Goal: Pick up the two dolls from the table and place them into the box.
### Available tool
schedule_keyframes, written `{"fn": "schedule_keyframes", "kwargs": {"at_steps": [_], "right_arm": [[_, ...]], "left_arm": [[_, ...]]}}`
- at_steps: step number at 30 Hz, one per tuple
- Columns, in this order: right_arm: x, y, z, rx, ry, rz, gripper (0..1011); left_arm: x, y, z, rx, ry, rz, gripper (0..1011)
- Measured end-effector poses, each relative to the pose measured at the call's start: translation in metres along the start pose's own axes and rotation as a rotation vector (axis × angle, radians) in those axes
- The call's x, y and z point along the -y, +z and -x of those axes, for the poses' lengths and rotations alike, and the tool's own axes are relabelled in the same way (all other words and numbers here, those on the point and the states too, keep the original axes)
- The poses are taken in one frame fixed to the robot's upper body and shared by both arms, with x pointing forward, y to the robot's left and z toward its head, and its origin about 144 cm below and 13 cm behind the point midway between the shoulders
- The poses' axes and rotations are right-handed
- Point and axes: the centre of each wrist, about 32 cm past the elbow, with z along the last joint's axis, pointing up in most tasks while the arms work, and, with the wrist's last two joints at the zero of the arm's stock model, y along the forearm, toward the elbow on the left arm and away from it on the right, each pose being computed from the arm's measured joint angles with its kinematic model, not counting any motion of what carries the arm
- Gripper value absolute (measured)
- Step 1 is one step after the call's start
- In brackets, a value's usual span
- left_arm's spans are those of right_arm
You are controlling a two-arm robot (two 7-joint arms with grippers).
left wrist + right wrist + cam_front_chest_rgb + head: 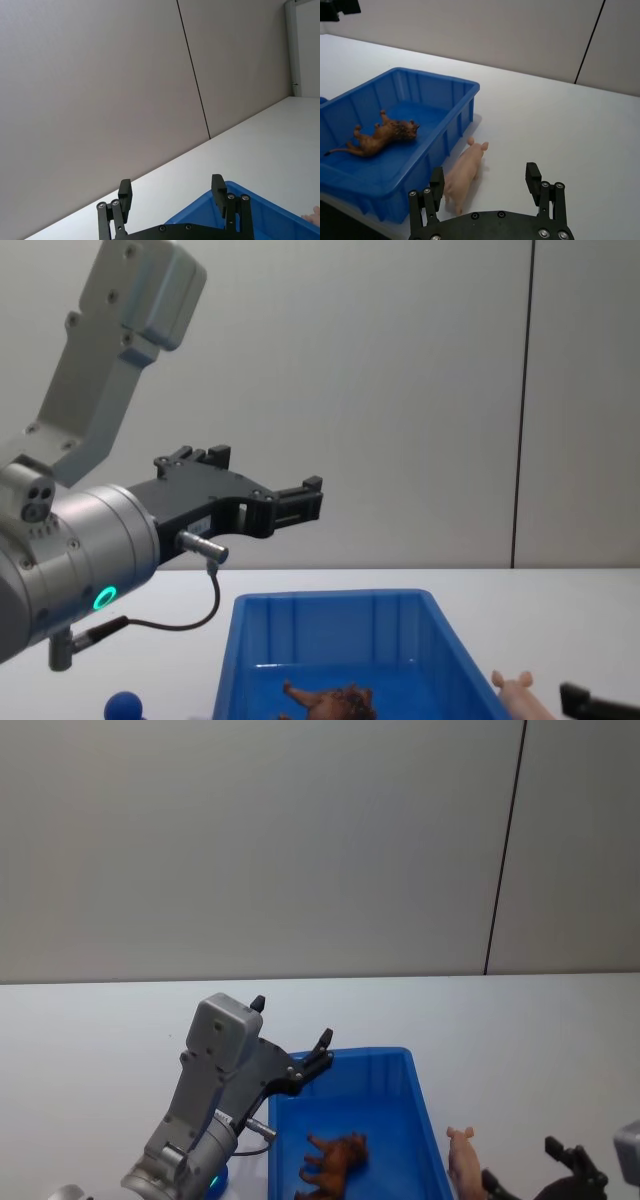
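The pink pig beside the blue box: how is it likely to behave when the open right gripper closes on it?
The pig looks moulded, with ears and legs sticking out firmly, so it is probably stiff, not floppy. It is small beside the box, so likely light. Its smooth rounded body may slip between the fingers of the right gripper.
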Motion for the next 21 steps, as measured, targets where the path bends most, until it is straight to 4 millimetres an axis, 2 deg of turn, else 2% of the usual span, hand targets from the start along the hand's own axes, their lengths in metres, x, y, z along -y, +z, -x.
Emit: {"fn": "schedule_keyframes", "kwargs": {"at_steps": [21], "right_arm": [[-0.014, -0.027, 0.002, -0.022, 0.049, 0.031, 1001]], "left_arm": [[0.0, 0.0, 0.0, 0.0, 0.0, 0.0, 1000]]}}
